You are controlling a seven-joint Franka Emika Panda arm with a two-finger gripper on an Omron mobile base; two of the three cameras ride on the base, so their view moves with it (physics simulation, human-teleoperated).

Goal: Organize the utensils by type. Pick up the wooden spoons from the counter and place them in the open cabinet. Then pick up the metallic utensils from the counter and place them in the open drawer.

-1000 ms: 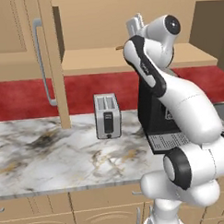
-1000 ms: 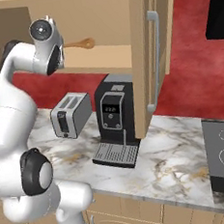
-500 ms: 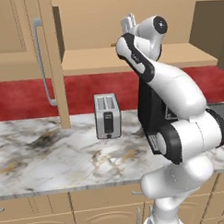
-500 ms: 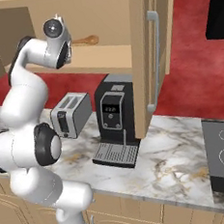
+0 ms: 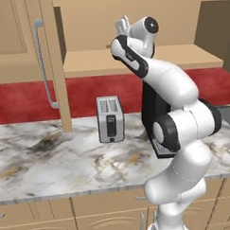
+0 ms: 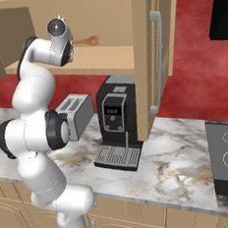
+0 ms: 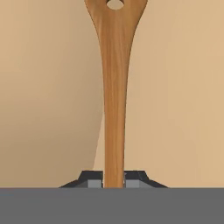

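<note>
The white arm reaches up into the tall tan wooden open cabinet (image 5: 133,64), its hand held just above the flat shelf. In the hand view the two small dark fingers (image 7: 95,180) are drawn in close against the handle of a slim orange-brown wooden spoon (image 7: 114,92), which stands clamped between them and runs straight away from the hand; its widened end has a small hole through it near the top of that view, with plain tan cabinet panels behind. From the right base view the same spoon (image 6: 85,41) sticks out of the hand over the shelf, its rounded end pointing toward the cabinet door with the long silver bar handle (image 6: 156,62); whether it touches the shelf I cannot tell. Below on the white-grey marble surface (image 5: 52,157) stand a silver toaster (image 5: 110,119) and, beside it, a black coffee machine (image 6: 116,123).
</note>
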